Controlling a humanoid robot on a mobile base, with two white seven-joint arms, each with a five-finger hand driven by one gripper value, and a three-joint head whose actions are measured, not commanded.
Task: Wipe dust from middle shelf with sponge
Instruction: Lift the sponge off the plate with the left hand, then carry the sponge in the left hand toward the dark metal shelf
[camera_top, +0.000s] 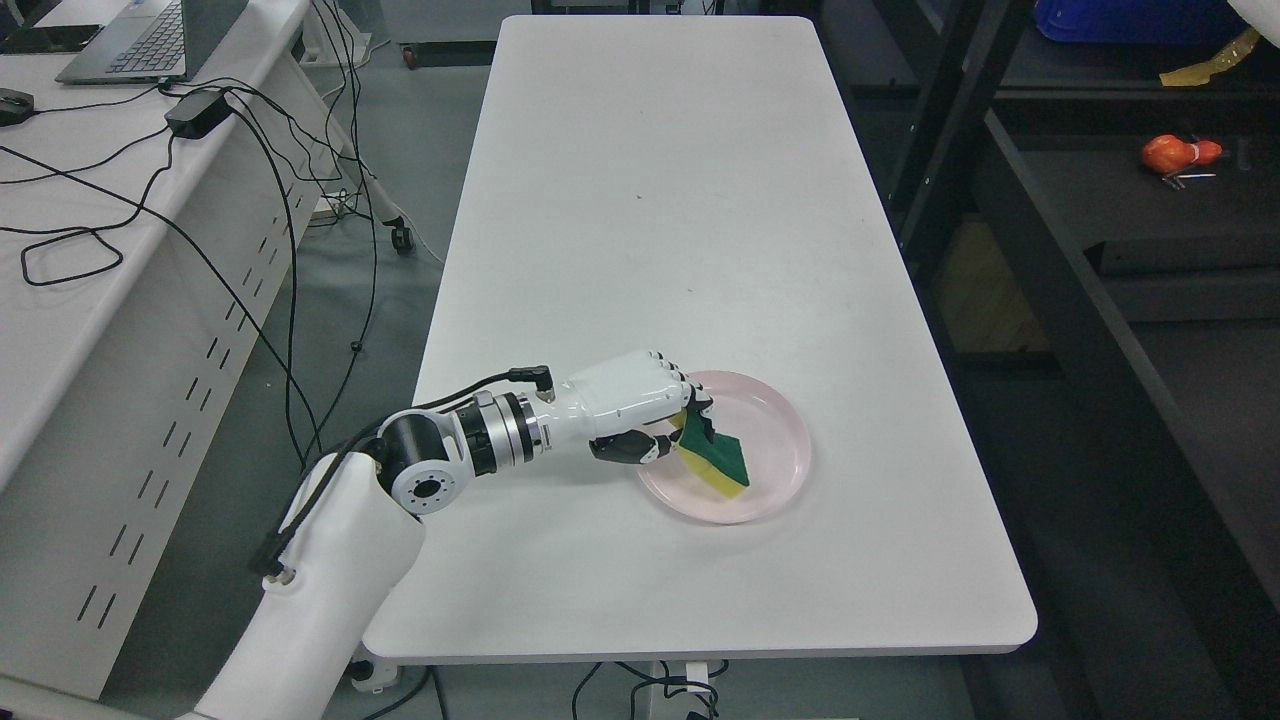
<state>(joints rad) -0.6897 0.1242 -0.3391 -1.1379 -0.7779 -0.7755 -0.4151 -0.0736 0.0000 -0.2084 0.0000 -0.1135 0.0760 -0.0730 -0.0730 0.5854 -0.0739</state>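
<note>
A yellow sponge with a green scouring side (718, 462) lies tilted on a pink plate (775, 440) near the front of the white table (660, 200). My left hand (672, 428) reaches in from the lower left, and its fingers (700, 405) are curled over the sponge's left end, thumb underneath. The sponge's far end still rests on the plate. A dark shelf unit (1100, 260) stands to the right of the table. My right arm does not show.
An orange object (1180, 153) lies on a dark shelf at the upper right, with a blue bin (1130, 20) above it. A white desk (90, 230) with a laptop (140, 40), a power brick and cables stands at the left.
</note>
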